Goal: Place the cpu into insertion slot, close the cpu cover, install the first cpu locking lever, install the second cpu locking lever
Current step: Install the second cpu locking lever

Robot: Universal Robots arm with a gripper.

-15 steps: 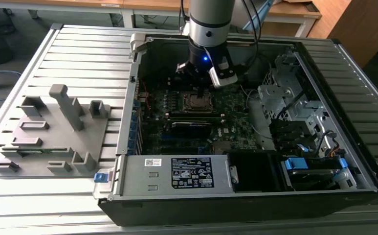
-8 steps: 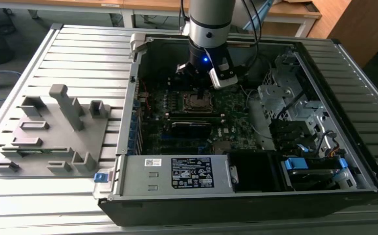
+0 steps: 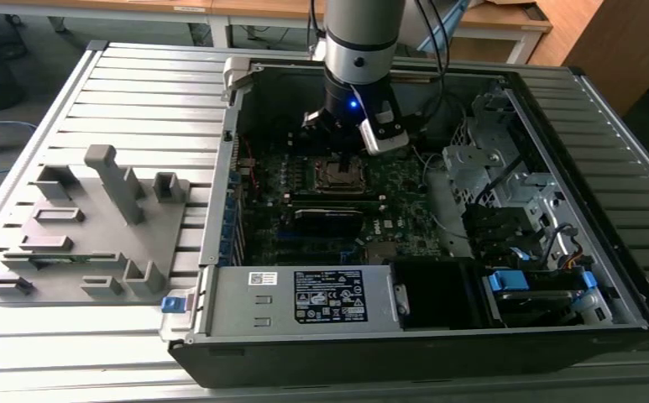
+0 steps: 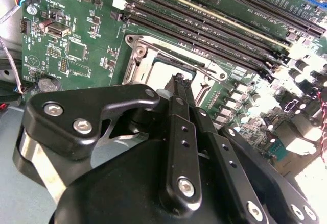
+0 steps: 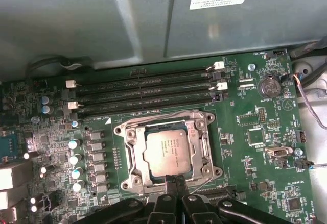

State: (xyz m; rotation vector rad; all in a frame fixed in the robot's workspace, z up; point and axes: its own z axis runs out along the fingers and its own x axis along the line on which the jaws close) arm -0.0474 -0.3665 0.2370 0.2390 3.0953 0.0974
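The arm is seen reaching down into an open computer case that lies on a slatted counter. In the exterior view the gripper is held just above the motherboard, over the insertion slot.

In the first wrist view the cpu is seated flat in the insertion slot, its silver-grey top exposed. The cpu cover is laid down around the chip as a silvery frame, with the chip showing through its cut-out centre. The fingers are pressed together, with nothing held between them, and their tips are placed at the edge of the socket nearest the camera, touching or just above the frame; which cannot be told. A thin wire lever is seen beside that same edge.

In the second wrist view the closed fingers are pointed down at the socket, the pale chip being visible just past them. Four long memory slots run parallel to the socket's far side. On the counter, at the exterior view's left, a grey fixture with upright blocks is stood close beside the case.
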